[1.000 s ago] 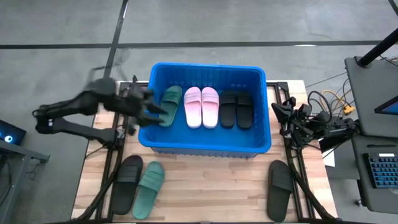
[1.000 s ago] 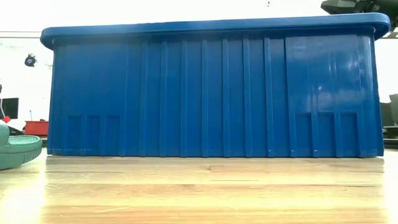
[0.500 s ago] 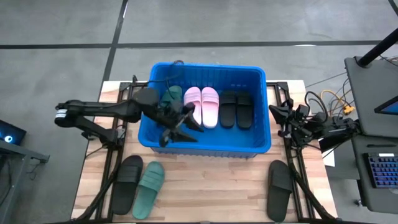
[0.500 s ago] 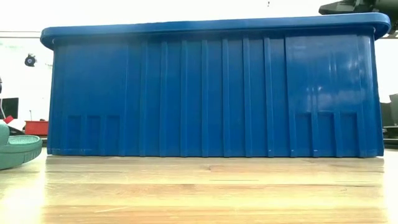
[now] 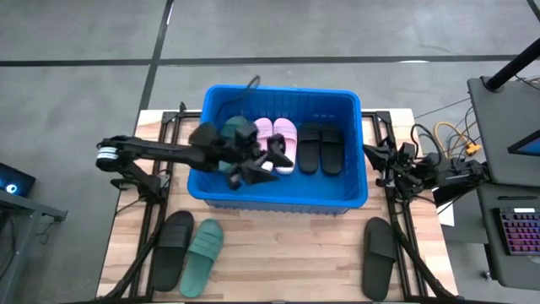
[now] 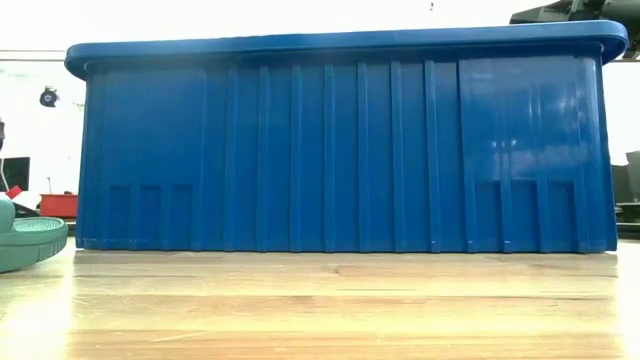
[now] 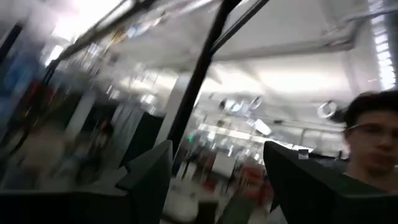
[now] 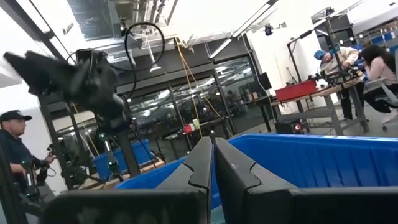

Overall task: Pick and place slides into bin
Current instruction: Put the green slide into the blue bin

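The blue bin stands mid-table. On its floor lie a dark green slide, two pink slides and two black slides. My left gripper hovers over the bin's left half, open, tipped upward into the room, with nothing between its fingers. My right gripper waits shut beside the bin's right wall. On the table near the front lie a black slide, a green slide and another black slide.
Metal arm frames flank the bin on both sides. Bare wood lies between the front slides. Cables and a side table sit off the right edge. People stand in the room beyond.
My left arm has swung from the bin's left wall toward the table's right edge, out over the bin's inside, and its gripper has tipped up from pointing about level to pointing above level. The green slide in the bin has stayed where it lay.
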You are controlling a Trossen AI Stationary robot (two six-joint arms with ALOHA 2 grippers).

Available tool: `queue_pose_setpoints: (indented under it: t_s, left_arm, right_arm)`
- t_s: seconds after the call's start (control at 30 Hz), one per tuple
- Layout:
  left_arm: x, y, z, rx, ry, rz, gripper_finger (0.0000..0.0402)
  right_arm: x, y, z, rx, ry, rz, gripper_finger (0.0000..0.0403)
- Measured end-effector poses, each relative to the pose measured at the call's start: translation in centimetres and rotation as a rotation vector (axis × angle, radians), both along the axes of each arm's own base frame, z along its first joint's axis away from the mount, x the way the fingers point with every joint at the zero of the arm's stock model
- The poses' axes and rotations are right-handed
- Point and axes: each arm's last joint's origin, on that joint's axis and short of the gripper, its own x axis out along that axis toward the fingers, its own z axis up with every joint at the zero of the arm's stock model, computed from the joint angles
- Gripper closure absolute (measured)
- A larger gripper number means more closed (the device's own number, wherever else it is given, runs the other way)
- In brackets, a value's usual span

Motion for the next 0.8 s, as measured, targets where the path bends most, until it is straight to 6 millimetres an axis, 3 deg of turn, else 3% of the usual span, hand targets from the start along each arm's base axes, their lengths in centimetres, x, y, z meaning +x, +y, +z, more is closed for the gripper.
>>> queue_pose_setpoints:
  t_s: [0.13, 0.53, 0.8]
  left_arm:
    - [-0.2, -0.9, -0.8, 0.078, 0.223, 0.05, 0.0164]
    - [-7.8, -4.2, -0.1, 0.327, 0.842, 0.22, 0.0164]
    - [-11.3, -6.4, -2.7, 0.307, 1.274, 0.21, 0.0164]
  right_arm:
    - [0.0, 0.0, -0.1, -0.002, 0.008, 0.0, 0.0394]
    - [0.2, 0.0, -0.5, -0.002, 0.056, 0.001, 0.0394]
    - [0.4, 0.0, -0.7, -0.003, 0.079, -0.007, 0.0394]
